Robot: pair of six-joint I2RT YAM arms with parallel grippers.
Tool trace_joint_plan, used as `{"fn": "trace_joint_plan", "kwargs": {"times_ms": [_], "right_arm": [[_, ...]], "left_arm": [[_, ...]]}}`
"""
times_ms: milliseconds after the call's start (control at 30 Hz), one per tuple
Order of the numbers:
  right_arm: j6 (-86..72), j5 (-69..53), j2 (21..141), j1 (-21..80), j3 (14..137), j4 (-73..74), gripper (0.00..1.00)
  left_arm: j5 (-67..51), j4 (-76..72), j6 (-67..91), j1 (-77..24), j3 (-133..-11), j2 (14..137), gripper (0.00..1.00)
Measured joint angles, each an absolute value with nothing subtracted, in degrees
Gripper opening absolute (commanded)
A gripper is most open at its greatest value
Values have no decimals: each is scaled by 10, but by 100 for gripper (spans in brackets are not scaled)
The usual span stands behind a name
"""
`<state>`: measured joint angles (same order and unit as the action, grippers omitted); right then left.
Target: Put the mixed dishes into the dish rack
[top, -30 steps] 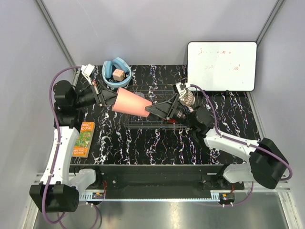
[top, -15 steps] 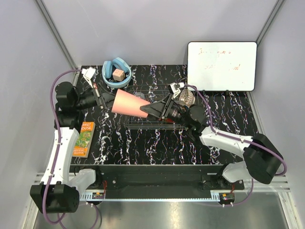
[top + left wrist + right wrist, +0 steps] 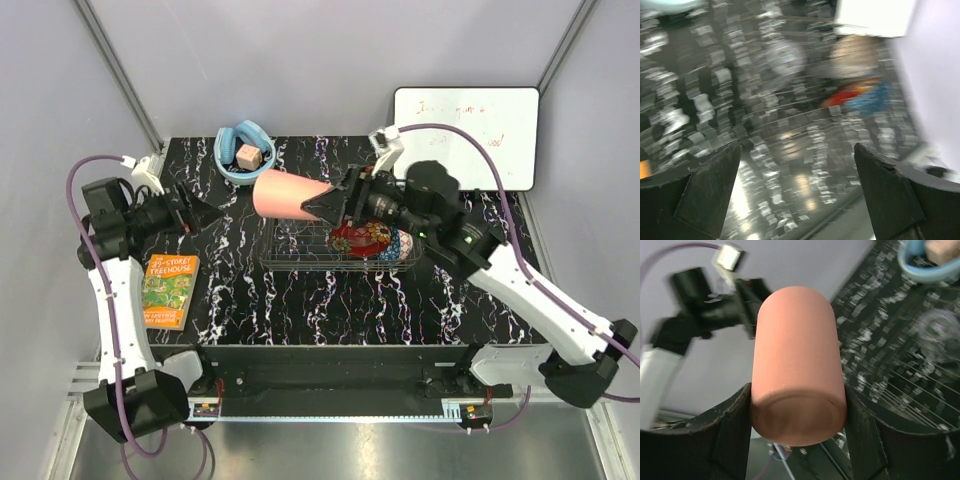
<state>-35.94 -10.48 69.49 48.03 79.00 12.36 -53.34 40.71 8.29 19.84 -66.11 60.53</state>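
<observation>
The salmon-pink cup lies sideways in the air over the back left corner of the dish rack. My right gripper is shut on its base end. In the right wrist view the pink cup fills the gap between both fingers. My left gripper is open and empty at the table's left side, apart from the cup. A red floral and blue patterned bowl sits in the rack. The blurred left wrist view shows a pale speckled bowl and a clear glass piece.
A light-blue ring with a wooden block lies at the back left. A white board leans at the back right. A book lies near the left edge. A clear glass dish shows by the rack wires.
My left gripper opened, let go of the pink cup and drew back to the left. The right gripper closed on the cup and carried it up and back.
</observation>
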Motion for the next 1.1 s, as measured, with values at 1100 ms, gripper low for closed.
{"fn": "trace_joint_plan", "kwargs": {"times_ms": [1100], "right_arm": [[-154,181,1173,585,1206,585,0]], "left_arm": [[-350,455,-36,198,-570,530,99]]}}
